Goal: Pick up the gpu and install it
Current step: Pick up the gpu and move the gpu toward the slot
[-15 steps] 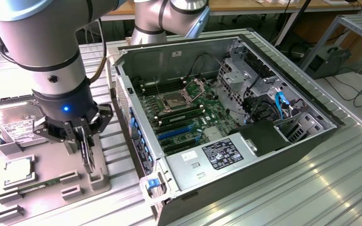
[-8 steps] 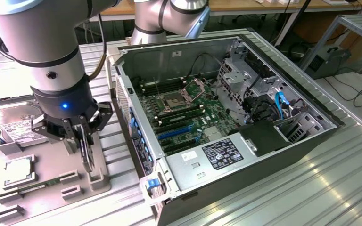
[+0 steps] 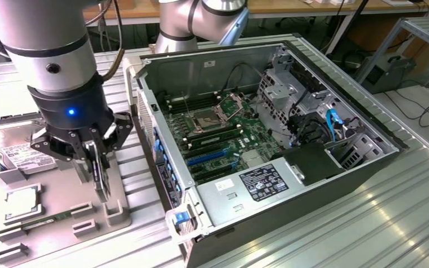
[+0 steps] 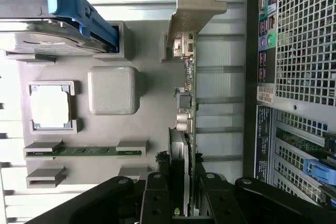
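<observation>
Gripper [image 3: 95,162] clamped on the gpu [image 3: 101,180], right over the grey tray [image 3: 65,187]!
Fingers pinch the card's end and it stands on edge, silver bracket [image 4: 194,3] at the far end from them (lifted clear of its slot or not, can't tell). The open computer case [image 3: 199,72] sits just beside; the RAM stick [image 4: 84,151] and hard drive [image 3: 13,151] lie in the tray.
</observation>
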{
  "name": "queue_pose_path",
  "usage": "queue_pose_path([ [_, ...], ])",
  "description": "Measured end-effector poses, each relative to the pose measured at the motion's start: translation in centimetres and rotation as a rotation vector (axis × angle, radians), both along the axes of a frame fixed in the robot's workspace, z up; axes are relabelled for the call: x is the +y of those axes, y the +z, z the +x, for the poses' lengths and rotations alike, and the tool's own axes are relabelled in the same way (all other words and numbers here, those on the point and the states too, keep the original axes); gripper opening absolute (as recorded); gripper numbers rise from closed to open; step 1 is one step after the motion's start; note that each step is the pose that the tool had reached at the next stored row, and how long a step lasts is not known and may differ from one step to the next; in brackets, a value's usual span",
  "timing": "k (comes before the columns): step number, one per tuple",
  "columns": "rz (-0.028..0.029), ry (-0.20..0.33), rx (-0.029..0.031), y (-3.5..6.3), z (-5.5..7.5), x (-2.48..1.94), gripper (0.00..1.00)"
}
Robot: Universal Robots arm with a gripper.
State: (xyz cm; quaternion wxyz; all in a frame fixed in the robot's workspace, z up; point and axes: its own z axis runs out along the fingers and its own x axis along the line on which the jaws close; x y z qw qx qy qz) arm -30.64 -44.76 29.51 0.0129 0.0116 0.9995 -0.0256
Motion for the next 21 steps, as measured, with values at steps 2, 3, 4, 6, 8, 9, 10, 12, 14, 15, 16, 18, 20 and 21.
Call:
queue_pose_path([
  [2,0.0,0.0,0.0,1.23,0.0,0.0,0.27],
  [3,0.0,0.0,0.0,2.1,0.0,0.0,0.27],
  [4,0.0,0.0,0.0,2.92,0.0,0.0,0.27],
  [6,0.0,0.0,0.0,4.04,0.0,0.0,0.27],
  [8,-0.0001,0.0,0.0,5.37,0.0,0.0,0.27],
  [9,-0.0001,0.0,0.0001,6.53,0.0,0.0,0.27],
  [10,-0.0001,0.0,0.0001,6.66,0.0,0.0,0.27],
  [12,-0.0001,0.0,0.0,6.84,0.0,0.0,0.27],
  [14,0.0001,0.001,-0.0001,6.97,0.0,0.0,0.27],
  [15,0.0,0.002,0.0,7.03,0.0,0.0,0.27],
  [16,-0.0001,0.003,0.0001,7.08,0.0,0.0,0.27],
  [18,0.0,0.007,0.0,7.17,0.0,-0.01,0.27],
  [20,-0.0001,0.01,0.0001,7.3,0.0,0.0,0.27],
  [21,-0.0002,0.01,0.0002,7.42,0.0,0.0,0.27],
])
